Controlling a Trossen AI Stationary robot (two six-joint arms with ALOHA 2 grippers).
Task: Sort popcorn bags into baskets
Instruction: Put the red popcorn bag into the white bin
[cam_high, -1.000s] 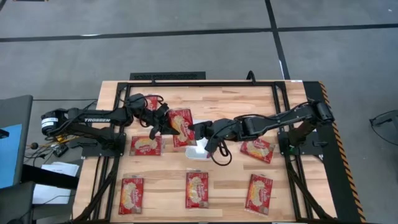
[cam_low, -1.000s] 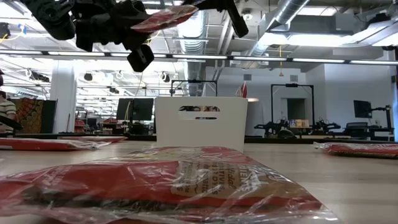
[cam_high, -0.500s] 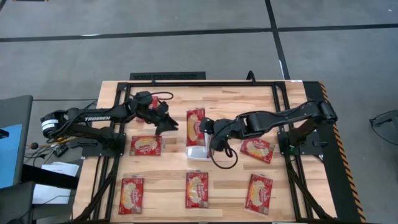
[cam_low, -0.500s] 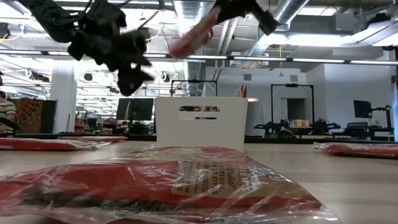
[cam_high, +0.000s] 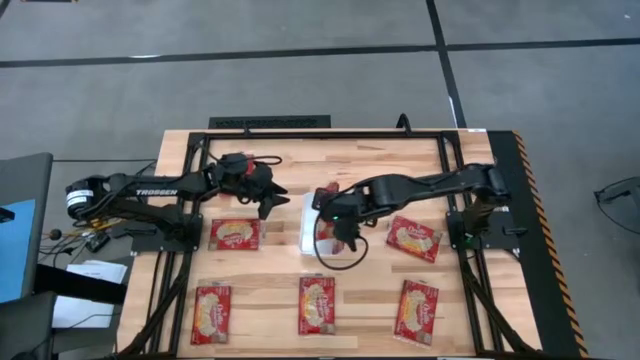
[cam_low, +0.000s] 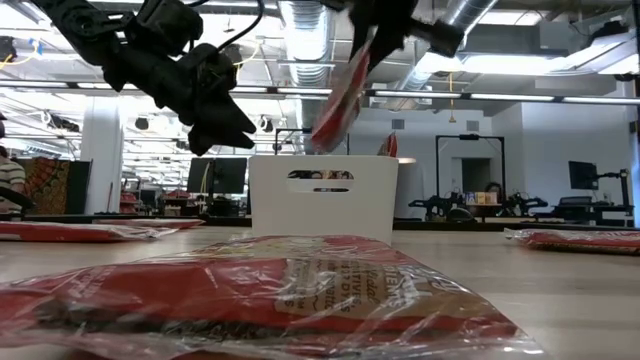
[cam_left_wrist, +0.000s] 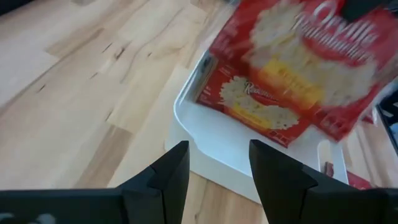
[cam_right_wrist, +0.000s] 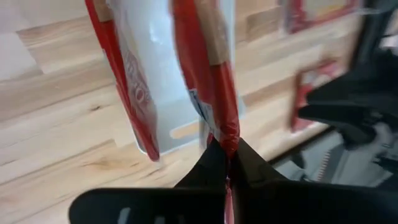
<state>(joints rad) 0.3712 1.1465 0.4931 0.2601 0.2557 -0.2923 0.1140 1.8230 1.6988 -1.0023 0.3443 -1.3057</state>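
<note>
From above, my right gripper is hanging over the white basket at mid-table, my left gripper hovering just left of it. At table level, I am dangling a red popcorn bag over the basket. My left wrist shows my fingers parted and empty. My right wrist shows my fingers pinching that bag's edge.

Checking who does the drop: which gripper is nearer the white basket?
Right. The right gripper hangs directly over the white basket, holding a popcorn bag. The left gripper is open off to the basket's side.
</note>
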